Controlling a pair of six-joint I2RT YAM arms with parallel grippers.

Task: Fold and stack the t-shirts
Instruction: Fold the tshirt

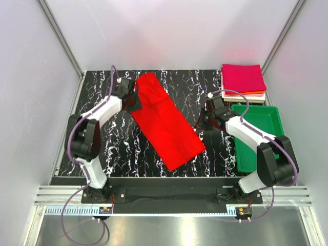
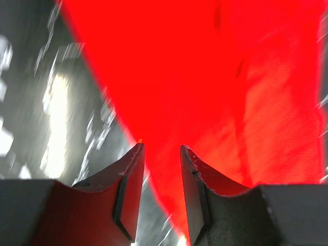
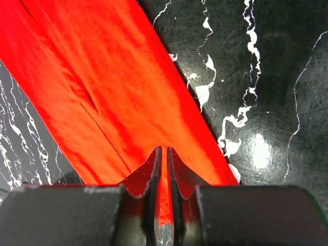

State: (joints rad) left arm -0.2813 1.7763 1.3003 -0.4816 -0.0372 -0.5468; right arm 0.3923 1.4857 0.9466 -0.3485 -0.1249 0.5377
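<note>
- One red t-shirt (image 1: 166, 123): likely light, limp; best pinched at edges.
- Left gripper (image 2: 161, 148), its left edge: parted, empty.
- Right gripper (image 3: 163, 149), its right edge: shut, empty.

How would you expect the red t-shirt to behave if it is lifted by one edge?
The red t-shirt will probably droop and unfold, since its creased cloth lies limp and layered. It looks thin, so pushing would likely bunch it rather than slide it whole.
</note>
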